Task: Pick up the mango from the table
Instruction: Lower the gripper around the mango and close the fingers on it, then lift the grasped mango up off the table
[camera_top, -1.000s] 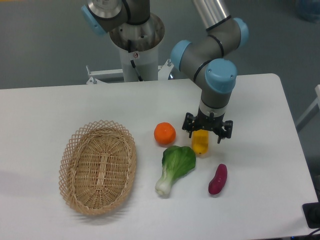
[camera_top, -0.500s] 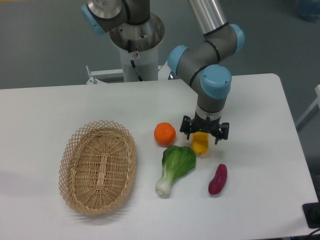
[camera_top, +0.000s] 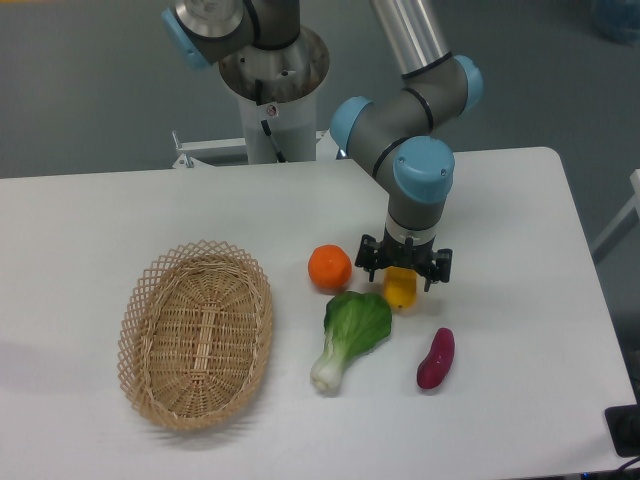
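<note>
wicker basket (camera_top: 196, 336) left | orange (camera_top: 329, 268) | bok choy (camera_top: 350, 335) | purple sweet potato (camera_top: 436, 358) right

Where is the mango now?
The mango sits right of centre on the table, under the gripper, between the orange and the purple sweet potato.

- We see the mango (camera_top: 400, 290) glossy, smooth yellow.
- The table (camera_top: 520, 200) looks matt white.
- Left of the mango, the basket (camera_top: 197, 334) is rough woven wicker.
- We note the arm (camera_top: 415, 40) above has brushed metal, blue plastic caps.
</note>
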